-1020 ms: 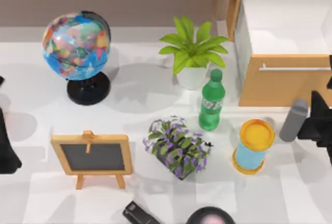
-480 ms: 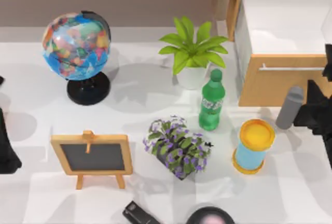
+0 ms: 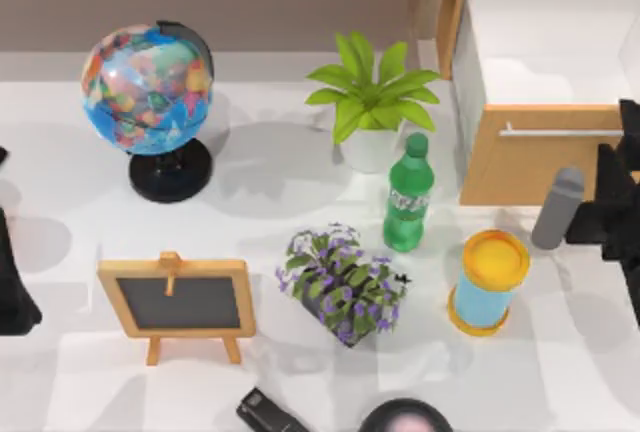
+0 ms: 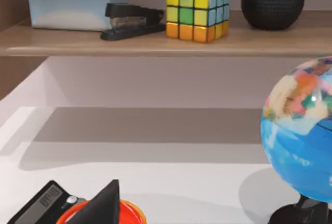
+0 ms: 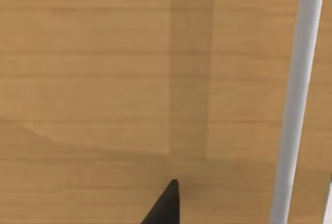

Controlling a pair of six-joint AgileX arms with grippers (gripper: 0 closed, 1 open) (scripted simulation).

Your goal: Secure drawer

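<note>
Your right arm: matte black angular links, with one light grey cylindrical segment. Your left arm: same matte black finish. Your wrist views each show one black, pointed fingertip.

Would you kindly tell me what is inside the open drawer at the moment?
The drawer shows bare white inner walls and floor, nothing visible lying inside. Its right-hand part runs past the top view's edge, and the right gripper covers a corner by the handle.

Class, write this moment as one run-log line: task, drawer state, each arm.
task: secure drawer | drawer: open, front facing right tool | right tool: at the wooden front, beside handle | left arm: parked, table's left edge
</note>
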